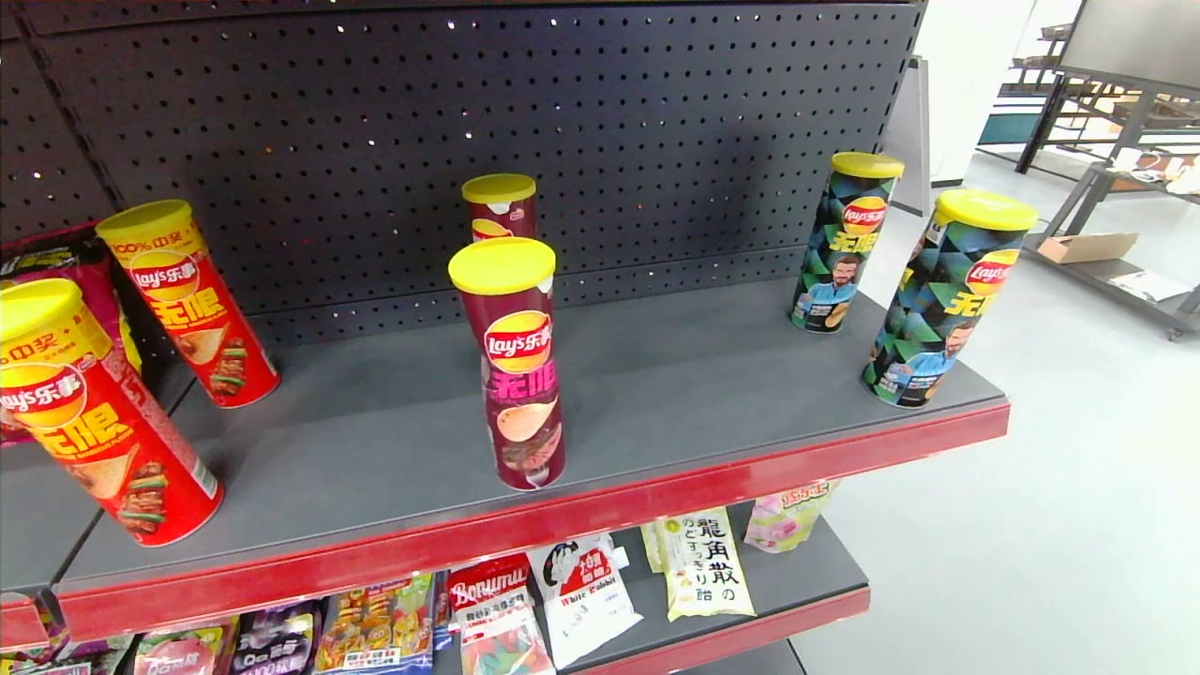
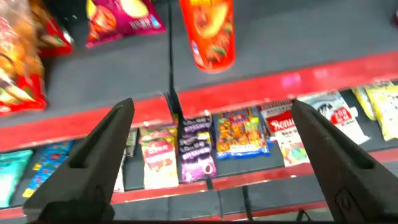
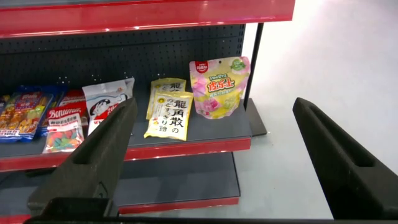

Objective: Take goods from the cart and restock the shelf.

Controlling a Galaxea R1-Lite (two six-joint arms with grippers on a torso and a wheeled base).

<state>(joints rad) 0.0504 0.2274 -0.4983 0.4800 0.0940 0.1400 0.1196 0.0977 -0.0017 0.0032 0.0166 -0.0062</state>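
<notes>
The left gripper [image 2: 211, 106] is spread wide, holding nothing, near the grey shelf with a red front edge [image 2: 298, 43]. The right gripper [image 3: 214, 102], equally wide and unladen, faces the snack bags [image 3: 168, 115] on the lower shelf. On the grey shelf stand yellow-lidded cylindrical chip cans: red cans [image 1: 187, 300] left, maroon cans [image 1: 516, 366] centre, blue-green cans [image 1: 937, 300] right.

Red cans [image 1: 192, 309], maroon cans [image 1: 520, 375], teal-patterned cans [image 1: 937, 300] — yellow lids [image 1: 502, 264]; grey shelf [image 1: 375, 441].

Logo and characters on maroon chip can [image 1: 514, 366], lettered snack packets [image 1: 703, 562]
</notes>
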